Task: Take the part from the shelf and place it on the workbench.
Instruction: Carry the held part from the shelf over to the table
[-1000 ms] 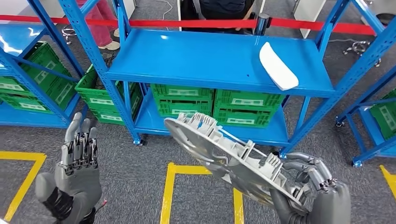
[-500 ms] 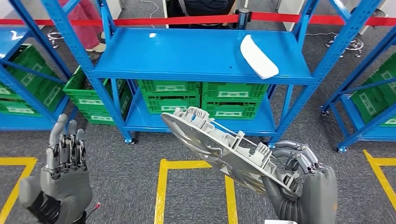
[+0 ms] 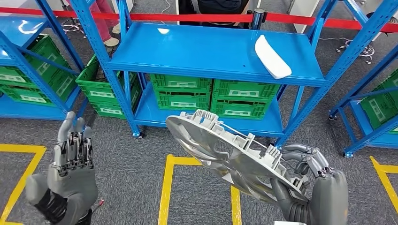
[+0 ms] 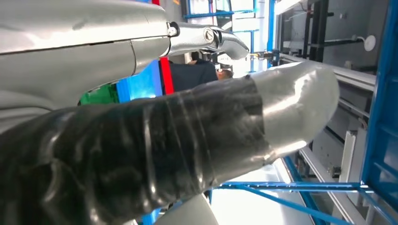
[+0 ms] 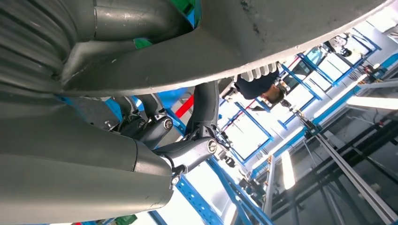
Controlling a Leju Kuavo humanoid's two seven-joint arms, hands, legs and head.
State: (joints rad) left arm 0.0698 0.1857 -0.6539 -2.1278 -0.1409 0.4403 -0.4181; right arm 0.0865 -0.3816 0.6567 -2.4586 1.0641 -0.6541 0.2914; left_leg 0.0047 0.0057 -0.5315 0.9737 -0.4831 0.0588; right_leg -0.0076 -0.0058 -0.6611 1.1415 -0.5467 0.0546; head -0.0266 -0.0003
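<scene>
A large grey round part (image 3: 230,157), ribbed with clips on its upturned side, is held tilted in front of me by my right hand (image 3: 314,187), whose fingers curl over its lower right rim. The right wrist view shows the part's grey underside (image 5: 291,33) close above the hand's fingers (image 5: 187,150). My left hand (image 3: 70,173) is raised at the lower left, fingers straight and held together, holding nothing; its taped thumb (image 4: 187,145) fills the left wrist view. The blue shelf (image 3: 187,51) stands ahead, across the grey floor.
A white curved part (image 3: 272,56) lies on the right end of the shelf top. Green crates (image 3: 206,96) fill the lower level and the racks to either side. Yellow floor lines (image 3: 166,187) run below me. A red barrier tape (image 3: 197,18) and people's legs stand behind the shelf.
The whole view has shifted, so the camera moved; the shelf now sits slightly right and higher in view than half a second ago. My right hand keeps holding the grey part; the left stays raised.
</scene>
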